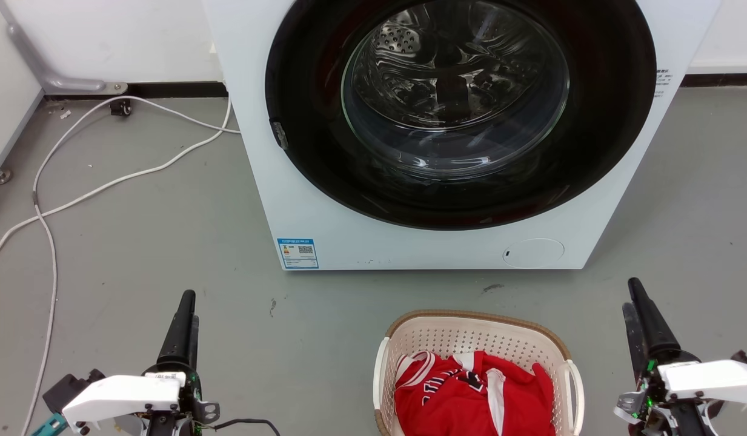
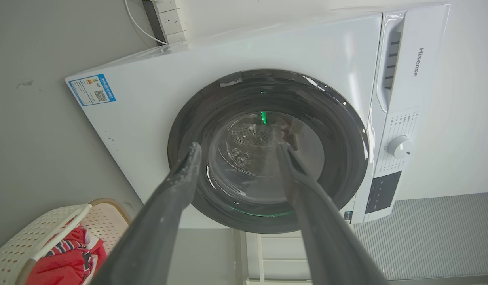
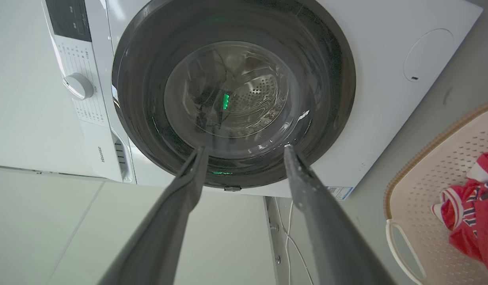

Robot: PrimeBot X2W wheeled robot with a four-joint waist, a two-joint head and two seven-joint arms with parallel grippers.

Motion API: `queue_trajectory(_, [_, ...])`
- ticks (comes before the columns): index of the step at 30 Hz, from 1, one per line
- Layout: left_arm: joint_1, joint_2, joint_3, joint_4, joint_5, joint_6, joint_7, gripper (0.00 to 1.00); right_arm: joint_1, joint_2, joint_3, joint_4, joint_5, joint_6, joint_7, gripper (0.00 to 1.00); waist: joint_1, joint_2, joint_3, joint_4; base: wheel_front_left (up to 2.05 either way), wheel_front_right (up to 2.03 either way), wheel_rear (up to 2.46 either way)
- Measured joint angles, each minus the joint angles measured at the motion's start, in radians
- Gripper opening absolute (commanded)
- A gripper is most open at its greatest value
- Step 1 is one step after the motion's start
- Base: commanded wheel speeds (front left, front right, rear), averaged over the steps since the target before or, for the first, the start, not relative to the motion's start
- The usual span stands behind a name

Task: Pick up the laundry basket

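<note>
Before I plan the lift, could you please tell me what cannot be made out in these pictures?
Laundry basket: near end cut off by the head view's bottom edge.
Basket floor: covered by the red garment, head view.
Blue label on the washing machine: print too small, head view.
Drum interior: blurred by reflections on the door glass, every view.

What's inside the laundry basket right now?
A crumpled red garment with white trim lies in the laundry basket. Anything underneath it is covered and cannot be seen.
</note>
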Motion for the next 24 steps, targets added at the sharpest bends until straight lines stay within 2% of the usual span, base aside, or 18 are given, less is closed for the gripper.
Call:
queue_trajectory(14, [0.02,0.0,-0.045,-0.072,0.307,0.024,-0.061,1.0,0.021,0.0,0.047,-0.076,-0.37,0.0,-0.058,1.0,0.0,0.0,0.0,0.004,0.0,0.0,0.0])
queue_trajectory(24, [0.03,0.001,-0.069,-0.089,0.489,0.03,-0.098,1.0,0.032,0.0,0.056,-0.095,-0.563,0.0,-0.098,1.0,0.0,0.0,0.001,0.006,0.0,0.0,0.0])
